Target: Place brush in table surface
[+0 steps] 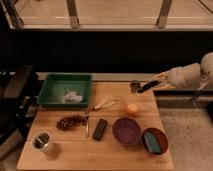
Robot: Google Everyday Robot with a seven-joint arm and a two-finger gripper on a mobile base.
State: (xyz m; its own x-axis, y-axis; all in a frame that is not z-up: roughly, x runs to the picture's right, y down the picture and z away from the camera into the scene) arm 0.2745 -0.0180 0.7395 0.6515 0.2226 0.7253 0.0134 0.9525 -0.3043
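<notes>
The brush (139, 87) has a slim dark handle and a round dark-grey head. It is held over the back right part of the table surface (75, 150), head pointing left. My gripper (154, 84) reaches in from the right on a pale arm and is shut on the brush's handle. The brush hangs well above the wood, just behind the orange fruit (132, 109).
A green tray (52, 91) holding a white item stands at the back left. On the table are a yellowish utensil (105, 103), grapes (70, 121), a thin metal utensil (87, 125), a black block (100, 128), a purple bowl (126, 131), a red bowl (154, 141) and a metal cup (42, 142).
</notes>
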